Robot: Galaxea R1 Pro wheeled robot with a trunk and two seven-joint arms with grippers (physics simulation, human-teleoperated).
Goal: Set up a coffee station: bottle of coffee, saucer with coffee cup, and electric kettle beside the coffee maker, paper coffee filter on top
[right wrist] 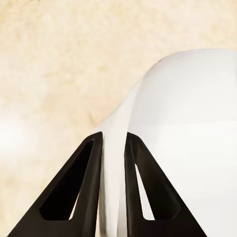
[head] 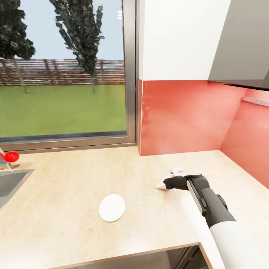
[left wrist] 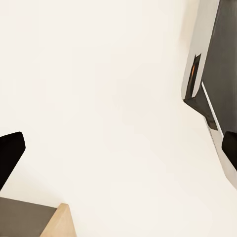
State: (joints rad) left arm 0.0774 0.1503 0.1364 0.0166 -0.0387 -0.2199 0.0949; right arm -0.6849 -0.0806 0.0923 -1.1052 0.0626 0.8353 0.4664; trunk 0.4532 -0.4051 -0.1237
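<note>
Currently logged: right gripper (right wrist: 113, 148) clamped on paper coffee filter (right wrist: 197, 113), low over kitchen countertop (head: 74, 186); saucer (head: 111, 207) nearby; left gripper (left wrist: 118, 148) fingers apart.

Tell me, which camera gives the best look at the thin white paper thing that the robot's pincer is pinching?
The right wrist view: the thin white paper coffee filter looms large there, an edge clamped between the right pincer's two black fingers. The head view shows just a white tip poking past the pincer on the light-wood countertop. The left wrist view shows none of it.
</note>
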